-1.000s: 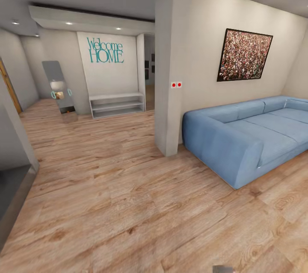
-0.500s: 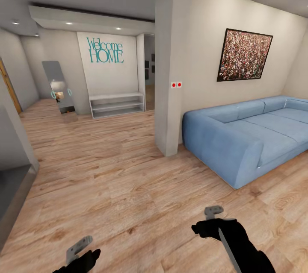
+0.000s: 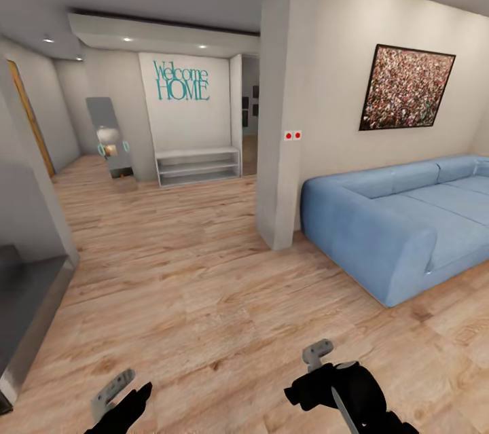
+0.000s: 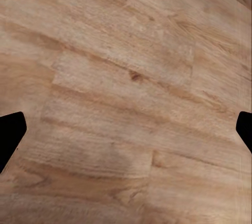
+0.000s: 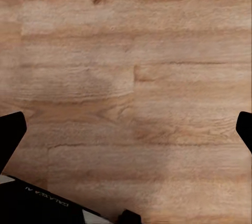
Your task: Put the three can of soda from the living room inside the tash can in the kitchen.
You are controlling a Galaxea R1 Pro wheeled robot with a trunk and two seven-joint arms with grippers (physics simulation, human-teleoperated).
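I am in the living room, on its light wood-plank floor (image 3: 204, 298). The cans of soda and the trash can are out of view. My left gripper (image 3: 112, 393) sits low at the head view's bottom edge, over bare floor. My right gripper (image 3: 317, 352) hangs a little higher to its right, its black arm behind it. In the left wrist view the left gripper (image 4: 126, 132) is open, its dark fingertips (image 4: 10, 134) far apart with only planks between them. The right gripper (image 5: 126, 132) is open the same way above planks (image 5: 131, 77).
A blue sofa (image 3: 401, 223) fills the right side under a framed picture (image 3: 407, 87). A grey pillar (image 3: 285, 115) stands mid-room. Beyond are a white low shelf (image 3: 198, 166), a leaning mirror (image 3: 109, 135) and "Welcome HOME" lettering (image 3: 182, 81). A dark low ledge (image 3: 27, 298) juts in at left.
Both arms have come up into the head view from below. The whole picture has shifted right, so the camera has turned a little to the left.
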